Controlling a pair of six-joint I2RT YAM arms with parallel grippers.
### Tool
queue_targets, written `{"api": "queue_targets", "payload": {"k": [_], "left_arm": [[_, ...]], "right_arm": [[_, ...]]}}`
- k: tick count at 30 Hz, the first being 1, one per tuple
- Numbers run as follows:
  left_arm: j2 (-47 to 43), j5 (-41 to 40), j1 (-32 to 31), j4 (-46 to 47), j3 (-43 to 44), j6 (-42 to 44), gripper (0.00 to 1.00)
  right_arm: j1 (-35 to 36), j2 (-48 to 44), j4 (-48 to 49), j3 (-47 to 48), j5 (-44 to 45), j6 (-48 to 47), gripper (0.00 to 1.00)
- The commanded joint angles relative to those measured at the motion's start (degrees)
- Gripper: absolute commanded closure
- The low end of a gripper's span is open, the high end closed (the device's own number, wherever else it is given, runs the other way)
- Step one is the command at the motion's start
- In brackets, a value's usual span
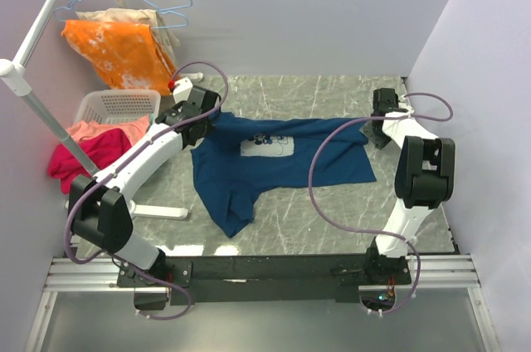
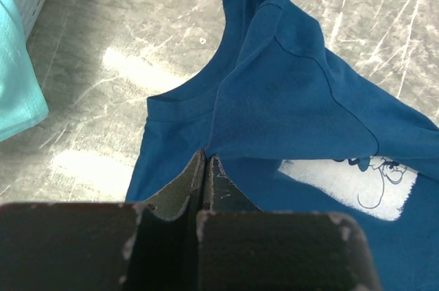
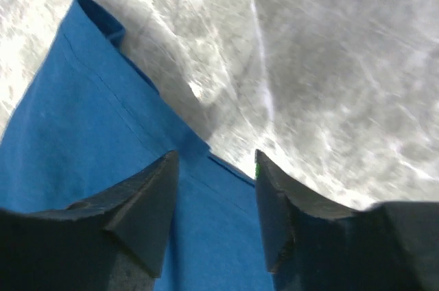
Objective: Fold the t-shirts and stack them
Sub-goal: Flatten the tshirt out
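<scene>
Grey marble-patterned table (image 1: 332, 227), lilac-walled cell. Item: navy t-shirt (image 1: 274, 171), lying mid-table, rumpled, pale mouse print (image 1: 270, 146) face up, one side bunched toward the near edge. Left gripper (image 2: 204, 162): fingers closed, pinching a fold of cloth by the collar and shoulder. Right gripper (image 3: 214, 167): jaws apart, poised over the shirt's far right edge, holding nothing. Handling, judged: light, limp, drapes and creases readily; not fragile; best taken at seamed shoulders or hem corners. Adjacent: white laundry basket (image 1: 116, 105), pink clothes (image 1: 91, 149), orange garment (image 1: 124, 53)
</scene>
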Motion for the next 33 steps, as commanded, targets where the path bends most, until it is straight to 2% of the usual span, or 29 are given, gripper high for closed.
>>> {"api": "queue_targets", "payload": {"k": [1, 4, 17, 20, 23, 24, 26, 33], "left_arm": [[0.71, -0.92, 0.4, -0.73, 2.54, -0.01, 0.99], [1.06, -0.65, 0.84, -0.73, 2.45, 0.08, 0.99], [2.47, -0.04, 1.72, -0.73, 3.41, 0.43, 0.99], [2.47, -0.04, 1.98, -0.82, 3.5, 0.51, 0.99], [2.3, -0.21, 2.16, -1.08, 3.68, 0.34, 0.99], [2.04, -0.21, 2.16, -1.0, 3.59, 0.43, 0.99], [1.86, -0.21, 2.33, -0.99, 3.5, 0.34, 0.99], [0.98, -1.35, 2.51, -1.87, 3.59, 0.25, 0.99]], "right_arm": [[-0.63, 2.17, 3.07, 2.94, -4.39, 0.29, 0.48], [-0.63, 2.35, 4.39, 2.06, -6.51, 0.55, 0.53], [-0.63, 7.44, 3.34, 3.73, -9.24, 0.46, 0.58], [-0.72, 8.5, 2.03, 5.4, -8.8, 0.46, 0.64], [-0.63, 9.03, 0.36, 6.63, -7.84, 0.55, 0.79], [-0.63, 8.77, 0.27, 6.55, -7.49, 0.64, 0.91], [-0.63, 8.33, 0.44, 5.93, -6.96, 0.9, 1.0], [-0.63, 5.35, -0.26, 5.75, -4.94, 0.64, 1.0]]}}
